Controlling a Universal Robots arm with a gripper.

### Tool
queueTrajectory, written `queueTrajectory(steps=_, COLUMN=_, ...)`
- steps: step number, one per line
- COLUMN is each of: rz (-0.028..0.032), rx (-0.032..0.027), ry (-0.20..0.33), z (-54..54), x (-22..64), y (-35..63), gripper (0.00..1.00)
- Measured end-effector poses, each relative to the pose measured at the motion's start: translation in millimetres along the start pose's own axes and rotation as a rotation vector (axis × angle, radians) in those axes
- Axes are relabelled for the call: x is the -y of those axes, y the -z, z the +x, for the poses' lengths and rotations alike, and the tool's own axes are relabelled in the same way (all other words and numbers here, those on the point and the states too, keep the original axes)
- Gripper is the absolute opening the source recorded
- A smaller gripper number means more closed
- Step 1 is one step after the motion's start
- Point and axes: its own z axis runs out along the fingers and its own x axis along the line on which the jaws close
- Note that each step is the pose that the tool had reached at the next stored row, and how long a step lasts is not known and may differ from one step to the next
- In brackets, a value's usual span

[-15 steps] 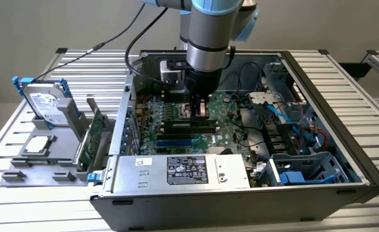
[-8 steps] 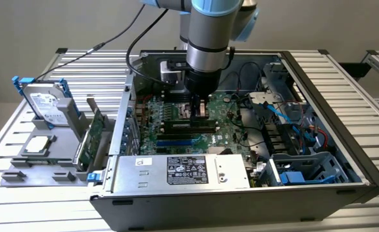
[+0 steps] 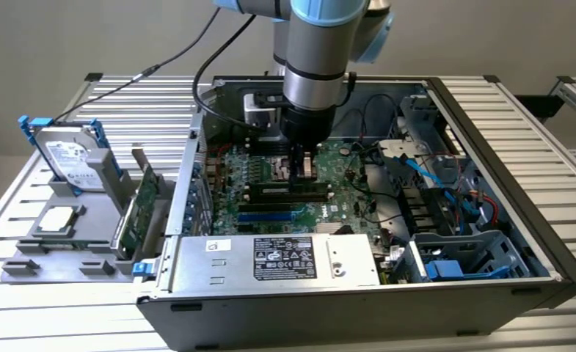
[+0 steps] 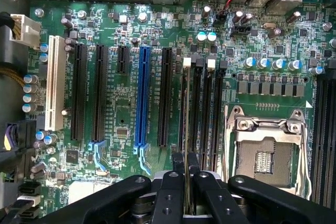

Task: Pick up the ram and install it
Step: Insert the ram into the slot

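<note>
The gripper (image 4: pixel 186 162) has its two black fingers (image 4: pixel 172 187) pressed together on the ram (image 4: pixel 186 121), a thin board seen edge-on in the wrist view as a narrow pale line running out from between them; the stick lies in line with one of the long black memory slots (image 4: pixel 200 114), directly over it, and whether it is seated in the slot cannot be told. In the exterior view the gripper (image 3: pixel 304 169) hangs straight down from the arm (image 3: pixel 317 66) into the open computer case (image 3: pixel 522 183), low over the motherboard (image 3: pixel 268 165) towards its far side; just beside the memory slots sits the empty metal processor socket (image 4: pixel 265 150), and on the other side of them stand a blue expansion slot (image 4: pixel 140 98), several black ones and a white slot (image 4: pixel 54 82). Nearer the camera, along the case's near edge, lies the grey power supply (image 3: pixel 278 260); at the exterior view's right of it stands a cage with blue parts (image 3: pixel 464 260), with blue cables (image 3: pixel 420 172) beyond. Outside the case, at the exterior view's left, a green expansion card (image 3: pixel 143 202) stands on edge in a grey holder (image 3: pixel 67 253) just beside the case wall; further left a hard drive (image 3: pixel 73 158) stands upright in a blue bracket; all rest on a ribbed metal table (image 3: pixel 552 117).
</note>
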Motion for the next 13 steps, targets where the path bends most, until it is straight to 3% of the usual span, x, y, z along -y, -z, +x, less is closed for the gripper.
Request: queueTrajectory(steps=13, rz=-0.0022, rx=-0.0049, ry=0.0, z=-1.7, x=0.2, y=-1.9, gripper=0.14)
